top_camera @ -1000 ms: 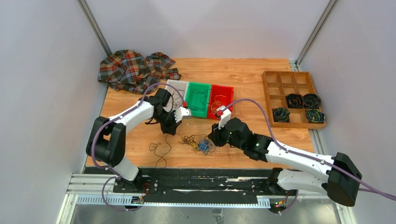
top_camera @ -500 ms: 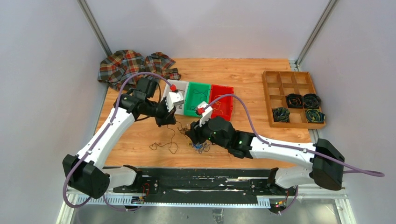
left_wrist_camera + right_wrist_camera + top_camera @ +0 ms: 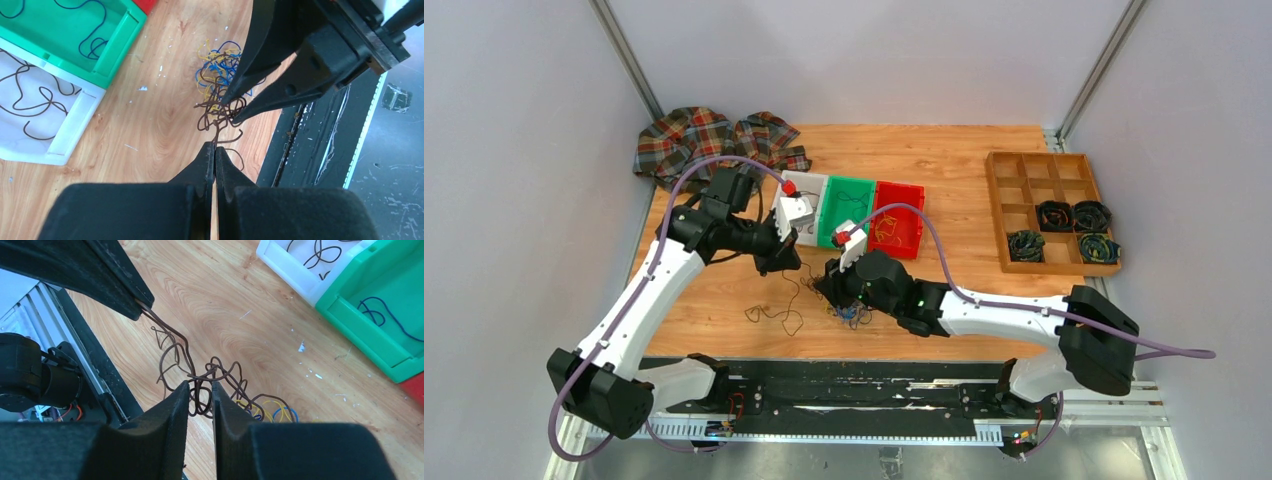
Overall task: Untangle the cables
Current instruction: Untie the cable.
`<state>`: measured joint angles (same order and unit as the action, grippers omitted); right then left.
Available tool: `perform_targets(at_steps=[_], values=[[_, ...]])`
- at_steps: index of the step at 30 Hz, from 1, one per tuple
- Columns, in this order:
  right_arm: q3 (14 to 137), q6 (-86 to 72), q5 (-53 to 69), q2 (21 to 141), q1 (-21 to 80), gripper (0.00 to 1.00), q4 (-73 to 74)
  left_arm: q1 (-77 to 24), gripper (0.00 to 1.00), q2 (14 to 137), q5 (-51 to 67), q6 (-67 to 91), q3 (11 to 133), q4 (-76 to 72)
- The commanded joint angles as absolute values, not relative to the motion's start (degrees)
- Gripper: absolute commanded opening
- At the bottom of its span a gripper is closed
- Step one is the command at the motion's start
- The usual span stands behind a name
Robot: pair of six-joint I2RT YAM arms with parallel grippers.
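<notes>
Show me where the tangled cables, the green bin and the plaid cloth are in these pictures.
tangled cables (image 3: pixel 220 70): left wrist view, on the blue and yellow loops.
green bin (image 3: pixel 852 181): top view, on its far rim.
plaid cloth (image 3: pixel 704 145): top view, on the middle of the cloth.

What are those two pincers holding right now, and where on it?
The left pincer pinches a brown wire by a strand trailing from the tangle. The right pincer straddles its loops; whether it grips cannot be told.
</notes>
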<state>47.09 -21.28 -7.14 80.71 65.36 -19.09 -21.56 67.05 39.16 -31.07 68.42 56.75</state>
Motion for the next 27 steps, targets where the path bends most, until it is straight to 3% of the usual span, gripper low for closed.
perform_targets(at_steps=[1,5,27], values=[[47.27,-22.39,-6.96,80.79,66.01,0.18,-22.32,-21.9,0.01,65.53,40.5,-30.08,70.4,57.04],[44.63,-22.48,-8.07,78.24,66.01,0.01,-21.88,-21.97,0.01,65.06,39.53,-30.05,71.4,57.04],[29.8,-21.28,-11.04,50.94,65.93,0.0,-8.29,-21.94,0.01,64.15,31.9,-34.17,80.7,57.32]])
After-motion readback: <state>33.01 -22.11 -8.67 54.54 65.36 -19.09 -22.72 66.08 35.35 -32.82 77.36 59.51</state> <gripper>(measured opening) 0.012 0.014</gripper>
